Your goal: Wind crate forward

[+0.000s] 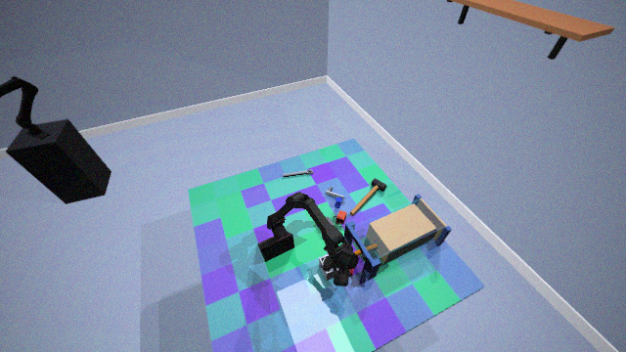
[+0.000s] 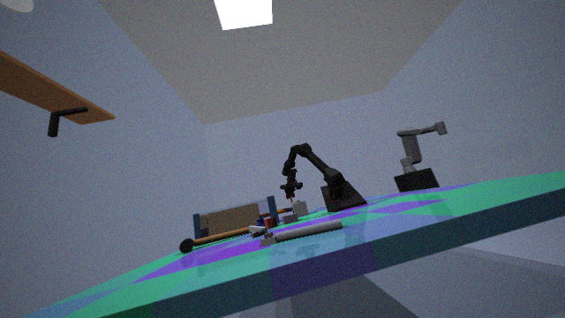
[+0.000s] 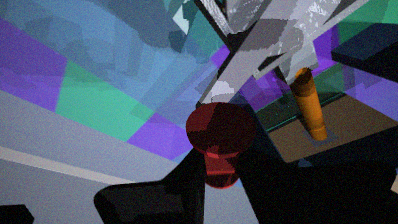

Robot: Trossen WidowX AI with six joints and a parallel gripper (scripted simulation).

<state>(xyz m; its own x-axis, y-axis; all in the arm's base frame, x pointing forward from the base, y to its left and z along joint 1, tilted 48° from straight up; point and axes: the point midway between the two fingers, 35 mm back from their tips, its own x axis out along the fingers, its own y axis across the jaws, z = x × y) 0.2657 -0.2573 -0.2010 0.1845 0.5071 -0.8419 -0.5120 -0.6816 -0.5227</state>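
Note:
My gripper [image 1: 344, 279] [image 2: 290, 196] [image 3: 215, 142] is shut on the red knob of the winch handle [image 2: 291, 200] [image 3: 220, 127]. The handle's grey arm runs from the knob across the winch [image 1: 321, 266] [image 2: 300, 208] in the wrist view. Whether its square key sits in the round hole is hidden. The tan crate [image 1: 403, 227] [image 2: 231, 219] [image 3: 295, 147] sits flat in the clear-panelled cubby, its front back from the blue frame [image 1: 350, 236] [image 2: 274, 209] at the mouth. An orange strap [image 1: 367, 249] [image 3: 311, 112] runs from the crate toward the winch.
A hammer [image 1: 367, 198] [image 2: 221, 236], a wrench [image 1: 297, 174] [image 2: 309, 230], a small silver tool [image 1: 335, 194] and red [image 1: 341, 217] [image 2: 270, 222] and blue [image 1: 338, 201] blocks lie on the bench beside the cubby. A grey block [image 2: 290, 218] lies near the winch.

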